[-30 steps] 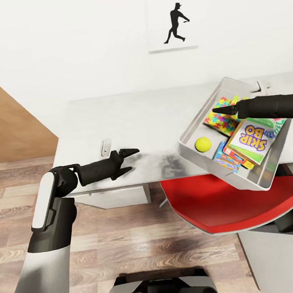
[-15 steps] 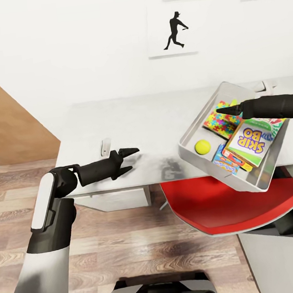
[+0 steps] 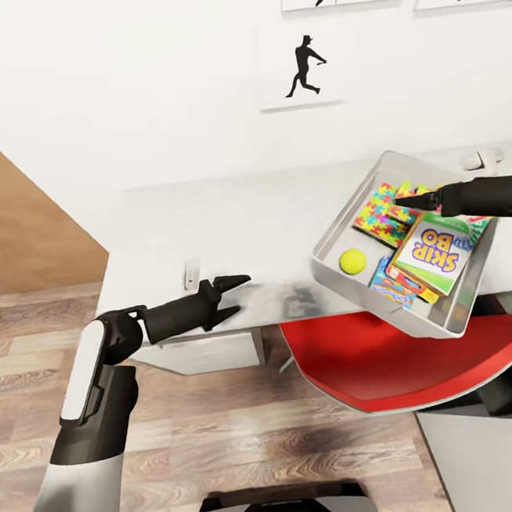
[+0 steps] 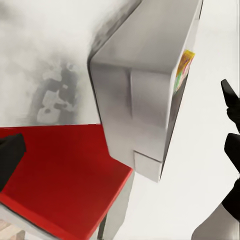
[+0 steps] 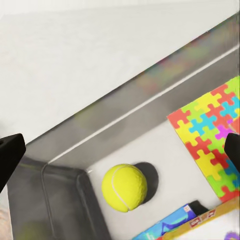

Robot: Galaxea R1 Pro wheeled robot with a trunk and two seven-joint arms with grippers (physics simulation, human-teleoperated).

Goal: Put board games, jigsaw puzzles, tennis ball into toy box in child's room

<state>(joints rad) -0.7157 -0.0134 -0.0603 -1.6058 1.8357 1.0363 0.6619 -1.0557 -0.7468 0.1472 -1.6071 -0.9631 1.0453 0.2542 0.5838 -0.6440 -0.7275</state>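
While the grey table (image 3: 228, 219) stretches along the white wall, the toy box (image 3: 334, 233) sits near its front edge, one corner hanging over the red chair (image 3: 393, 360) tucked below. Inside the toy box, a Skip-Bo game (image 3: 435, 251) lies on top of another boxed game (image 3: 393, 282), beside a bright jigsaw puzzle (image 3: 379, 215). The tennis ball (image 3: 353, 261) rests on the box floor, just beside the puzzle. Over the far side of the toy box, the right gripper (image 3: 416, 201) hovers empty; its fingers sit wide apart in the right wrist view. Well apart from the toy box, the left gripper (image 3: 232, 295) hangs spread and empty at the table's front edge.
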